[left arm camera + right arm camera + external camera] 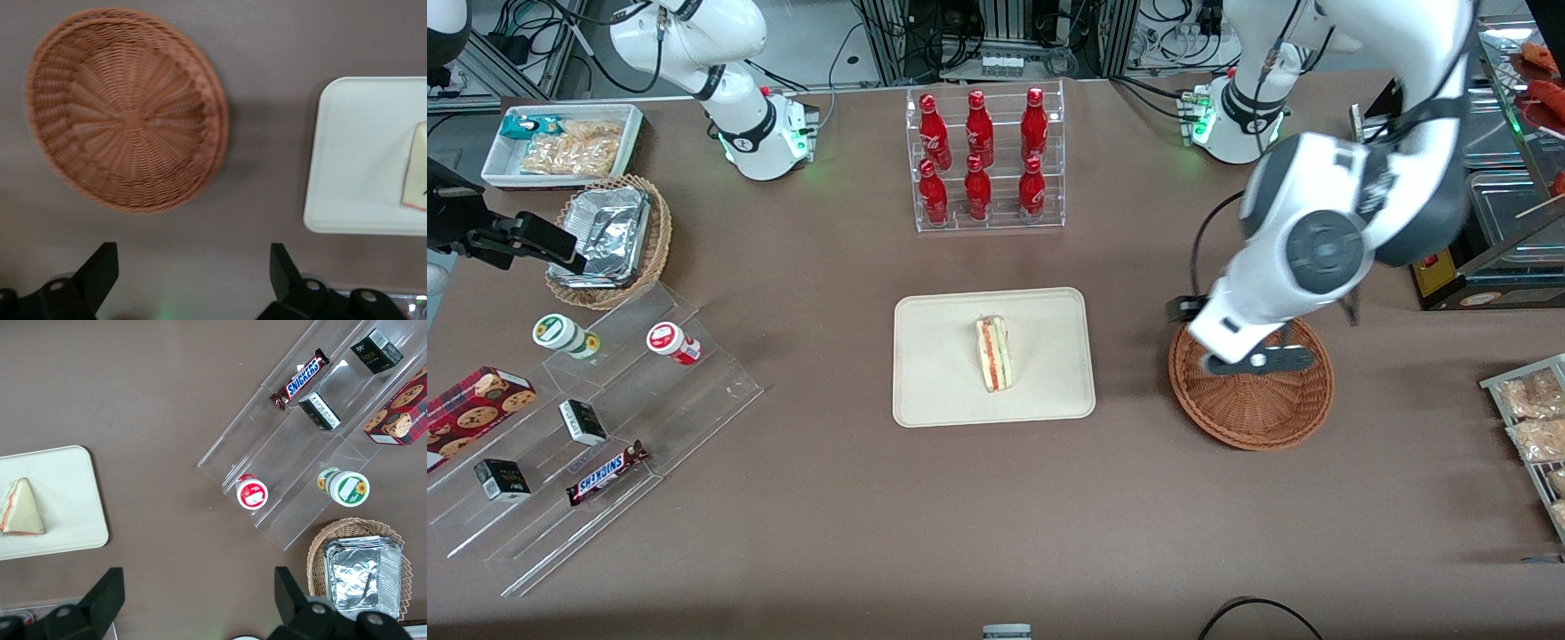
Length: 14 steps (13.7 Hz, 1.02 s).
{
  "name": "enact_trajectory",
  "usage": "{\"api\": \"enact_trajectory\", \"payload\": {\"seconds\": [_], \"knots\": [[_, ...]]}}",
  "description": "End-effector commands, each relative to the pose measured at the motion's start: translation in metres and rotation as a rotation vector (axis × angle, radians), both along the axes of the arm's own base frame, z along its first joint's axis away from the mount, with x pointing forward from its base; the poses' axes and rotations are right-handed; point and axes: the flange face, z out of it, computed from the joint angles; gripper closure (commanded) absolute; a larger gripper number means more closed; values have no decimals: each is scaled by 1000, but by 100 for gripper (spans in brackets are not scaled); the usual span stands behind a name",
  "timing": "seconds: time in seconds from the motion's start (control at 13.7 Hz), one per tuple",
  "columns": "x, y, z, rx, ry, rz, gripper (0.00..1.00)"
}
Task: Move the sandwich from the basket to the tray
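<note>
Table point(960, 516): brown surface, its bare edge nearest the front camera; it carries everything below.
Left arm point(1325, 240): white, bent over the working arm's end of the table, hanging above the basket.
Tray point(943, 356): cream, flat, mid-table, nearer the front camera than the rack of red bottles point(985, 160).
Basket point(1254, 404): reddish-brown wicker, beside the tray toward the working arm's end, nothing in it.
Gripper point(193, 270): above the table just beside the basket, jaws spread wide, nothing between them.
Sandwich point(994, 354): lying on the tray near its middle, filling edge showing, well apart from the gripper.
</note>
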Motion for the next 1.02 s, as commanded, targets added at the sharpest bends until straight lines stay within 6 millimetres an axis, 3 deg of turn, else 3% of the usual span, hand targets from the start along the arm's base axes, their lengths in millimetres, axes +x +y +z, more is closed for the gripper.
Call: {"api": "enact_trajectory", "payload": {"seconds": [0.0, 0.29, 0.8, 0.95], "knots": [[-12, 55, 40, -34, 5, -35, 0], [-22, 109, 84, -16, -35, -46, 0], [-45, 157, 140, -8, -62, -61, 0], [-45, 169, 146, -8, -85, -39, 0]]}}
